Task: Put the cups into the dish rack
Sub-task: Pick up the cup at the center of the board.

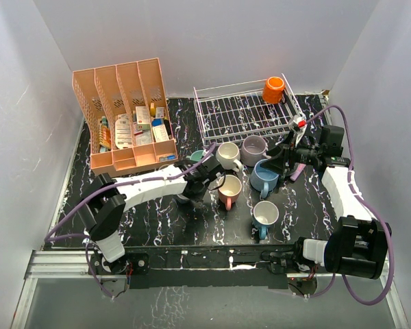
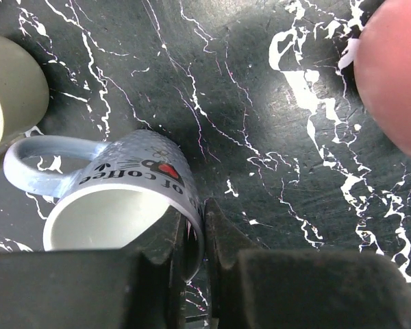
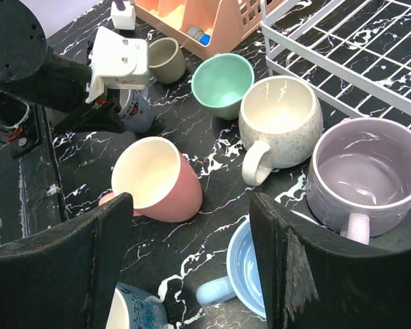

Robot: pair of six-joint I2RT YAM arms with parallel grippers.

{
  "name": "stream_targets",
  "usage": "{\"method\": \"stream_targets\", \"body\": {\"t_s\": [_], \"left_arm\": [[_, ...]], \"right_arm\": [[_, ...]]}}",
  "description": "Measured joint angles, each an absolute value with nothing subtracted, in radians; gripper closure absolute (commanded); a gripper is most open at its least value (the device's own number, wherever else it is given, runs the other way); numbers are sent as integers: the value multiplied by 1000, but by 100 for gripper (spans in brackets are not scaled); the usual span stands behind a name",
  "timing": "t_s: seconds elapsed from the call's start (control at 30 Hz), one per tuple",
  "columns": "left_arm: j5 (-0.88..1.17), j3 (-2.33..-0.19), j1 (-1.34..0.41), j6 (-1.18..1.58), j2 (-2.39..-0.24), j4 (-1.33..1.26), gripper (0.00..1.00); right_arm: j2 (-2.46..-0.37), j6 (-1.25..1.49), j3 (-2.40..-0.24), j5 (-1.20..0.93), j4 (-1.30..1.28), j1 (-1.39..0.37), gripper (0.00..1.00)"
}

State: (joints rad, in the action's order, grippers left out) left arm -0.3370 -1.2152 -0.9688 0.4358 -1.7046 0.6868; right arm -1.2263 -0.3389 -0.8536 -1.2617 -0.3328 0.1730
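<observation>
Black marbled tabletop (image 2: 274, 123): left pincer (image 2: 195, 223) pinches the rim of the mug (image 2: 123, 175), a thin hold that may slip in lifting; right pincer (image 3: 192, 212) spread.

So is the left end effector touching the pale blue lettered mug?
Touching. The left wrist view shows the left end effector closed on the rim of the pale blue mug, one finger inside, one outside.

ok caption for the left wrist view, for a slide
Left gripper pinching the wall of a light blue printed mug on the black marbled table, pink mug at right.
</observation>
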Motion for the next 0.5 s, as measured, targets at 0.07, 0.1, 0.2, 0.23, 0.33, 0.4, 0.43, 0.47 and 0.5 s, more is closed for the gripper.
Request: {"method": "stream_targets", "body": {"t_s": [0.07,0.1,0.2,0.23,0.33,0.4,0.43,0.47,0.5], "left_arm": [[-335,-1215,-969,432,-1706,685,100],[-334,-1215,-969,430,-1706,685,100],[-323,-1213,-969,426,-1699,683,100],[-313,-1205,-968,421,-1688,677,100],[-285,-1164,-968,392,-1616,654,100],[-257,-1125,-968,351,-1535,630,100],[-240,-1101,-968,323,-1482,613,100],[-222,-1077,-968,294,-1425,593,100],[-204,-1058,-968,270,-1379,577,100]], "right_arm": [[-1226,-339,-854,-1261,-333,173,29],[-1226,-339,-854,-1260,-333,173,29],[-1226,-339,-854,-1260,-333,173,29],[-1226,-339,-854,-1260,-333,173,29],[-1226,-340,-854,-1260,-333,173,29],[-1226,-340,-854,-1261,-333,173,29],[-1226,-340,-854,-1261,-333,173,29],[-1226,-340,-854,-1262,-333,173,29],[-1226,-341,-854,-1263,-333,173,29]]}}
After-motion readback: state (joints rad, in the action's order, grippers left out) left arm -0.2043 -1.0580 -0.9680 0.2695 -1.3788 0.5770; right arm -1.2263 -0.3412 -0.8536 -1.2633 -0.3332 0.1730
